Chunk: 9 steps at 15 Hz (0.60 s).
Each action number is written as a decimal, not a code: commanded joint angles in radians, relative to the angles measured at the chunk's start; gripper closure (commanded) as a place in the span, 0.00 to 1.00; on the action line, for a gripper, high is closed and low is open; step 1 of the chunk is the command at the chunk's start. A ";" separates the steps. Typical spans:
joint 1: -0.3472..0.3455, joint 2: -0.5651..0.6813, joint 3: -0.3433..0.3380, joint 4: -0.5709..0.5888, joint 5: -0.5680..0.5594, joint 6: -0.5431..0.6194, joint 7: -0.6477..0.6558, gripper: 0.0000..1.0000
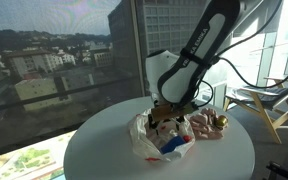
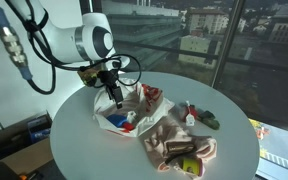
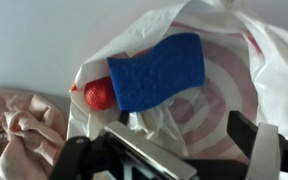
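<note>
We see a white plastic bag printed with faded red rings, a bright blue sponge with a bumpy surface pattern, and an orange-red ball. We also see a pale pink, unpatterned cloth and a plain white table.

We see 1 blue sponge flat in an open white bag near the desk's middle, touching 1 red ball.
</note>
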 commanded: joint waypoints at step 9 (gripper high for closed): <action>0.063 0.124 -0.066 0.034 -0.109 -0.060 0.109 0.00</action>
